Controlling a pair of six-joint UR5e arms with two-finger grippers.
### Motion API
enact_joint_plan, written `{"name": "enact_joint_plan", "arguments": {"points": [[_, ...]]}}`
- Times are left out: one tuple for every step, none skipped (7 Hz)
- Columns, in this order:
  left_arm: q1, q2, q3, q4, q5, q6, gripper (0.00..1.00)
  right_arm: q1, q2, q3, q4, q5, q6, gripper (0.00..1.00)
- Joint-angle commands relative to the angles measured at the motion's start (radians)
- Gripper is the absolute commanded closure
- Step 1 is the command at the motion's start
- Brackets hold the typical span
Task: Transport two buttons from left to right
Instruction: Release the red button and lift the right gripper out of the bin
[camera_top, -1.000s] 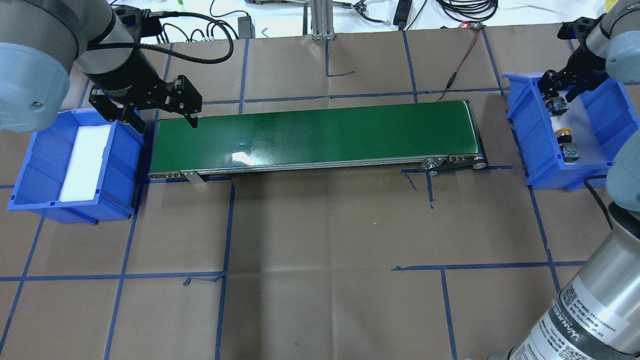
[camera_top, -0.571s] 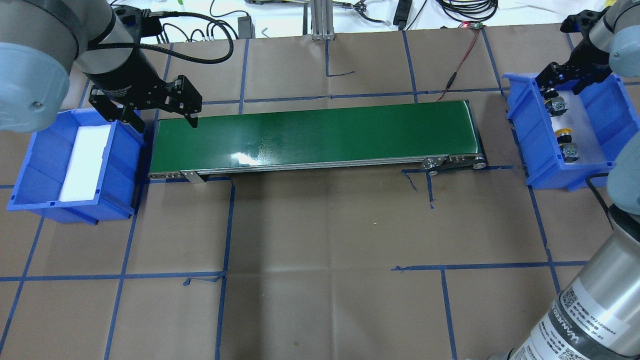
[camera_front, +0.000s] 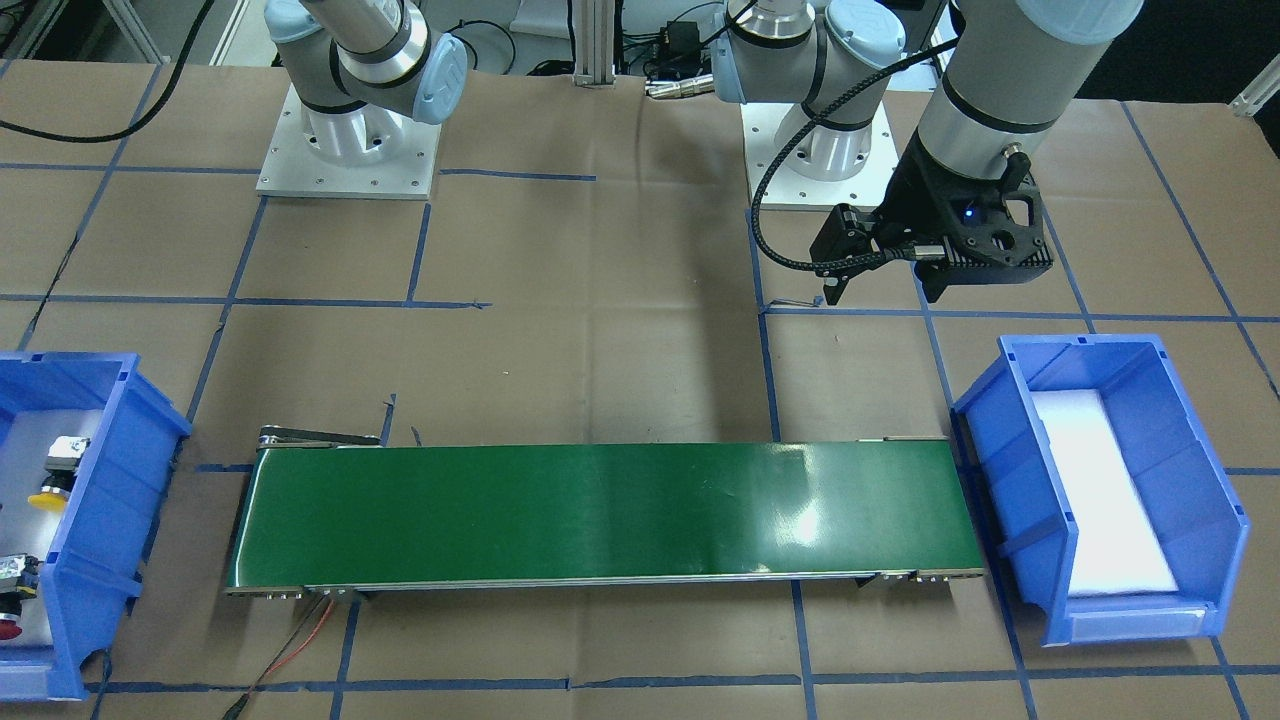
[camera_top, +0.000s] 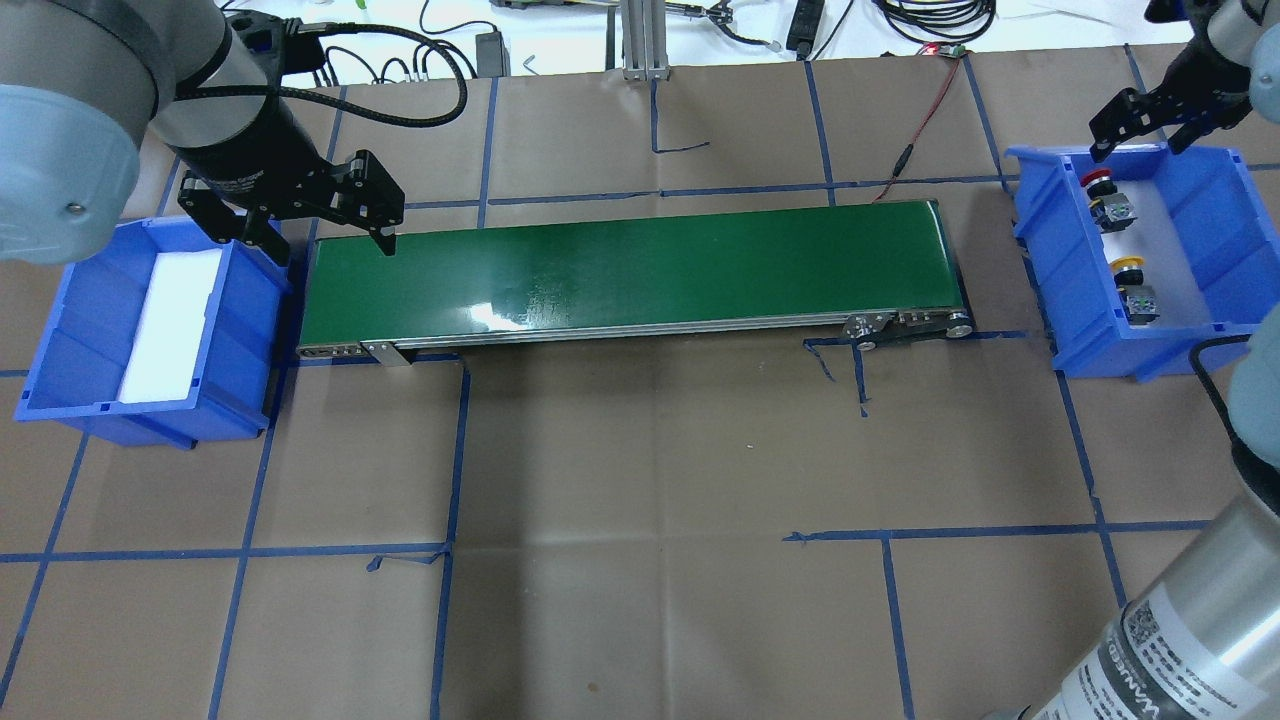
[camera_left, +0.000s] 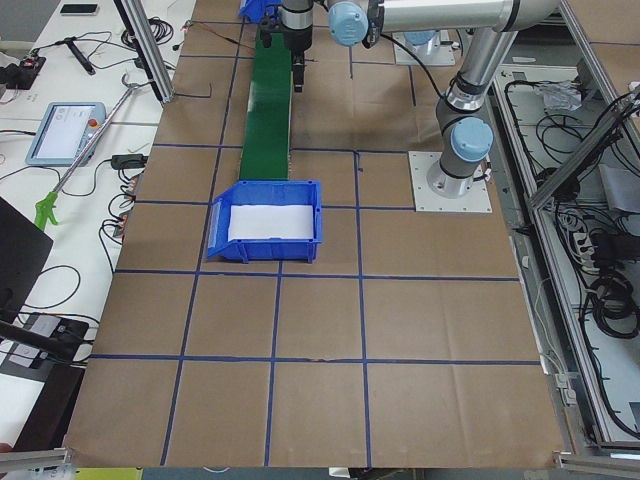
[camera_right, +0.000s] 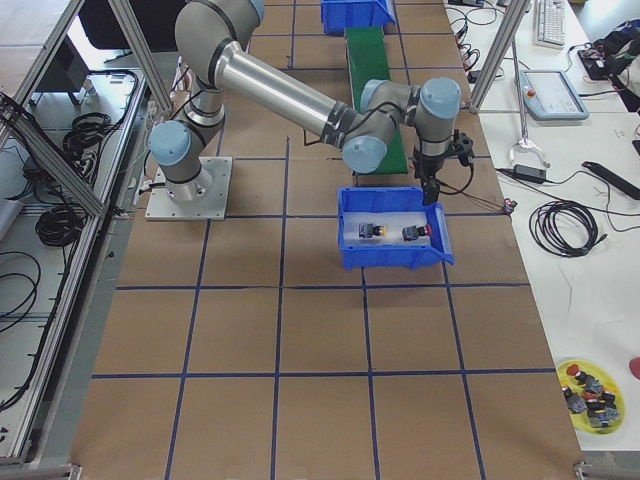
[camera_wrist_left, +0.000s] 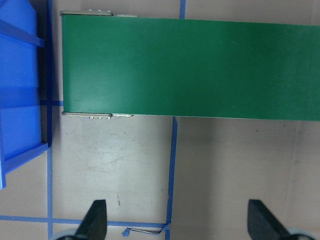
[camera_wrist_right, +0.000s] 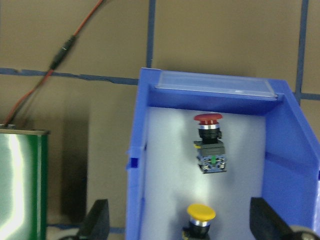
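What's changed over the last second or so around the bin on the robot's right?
The right pincer has lifted out of the blue bin toward its far rim, open, leaving the red button lying inside. The yellow button, the left pincer and the green belt have not moved.

Brown paper tabletop (camera_top: 640, 480) w/ blue tape grid (camera_top: 450, 480)
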Motion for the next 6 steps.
{"name": "enact_joint_plan", "arguments": {"points": [[0.0,-0.001,0.0,0.0,-0.001,0.0,0.0,0.156,-0.138,0.013,0.14,-0.001,0.18,0.0],[0.0,-0.001,0.0,0.0,0.0,0.0,0.0,0.23,-0.172,0.008,0.22,-0.001,0.335,0.0],[0.0,0.0,0.0,0.0,-0.001,0.0,0.0,0.325,-0.227,0.008,0.289,-0.002,0.434,0.0],[0.0,0.0,0.0,0.0,0.0,0.0,0.0,0.423,-0.264,0.01,0.329,-0.002,0.459,0.0],[0.0,-0.001,0.0,0.0,-0.001,0.0,0.0,0.496,-0.289,-0.007,0.359,-0.004,0.456,0.0],[0.0,-0.001,0.0,0.0,-0.001,0.0,0.0,0.49,-0.321,0.019,0.406,-0.002,0.451,0.0]]}}
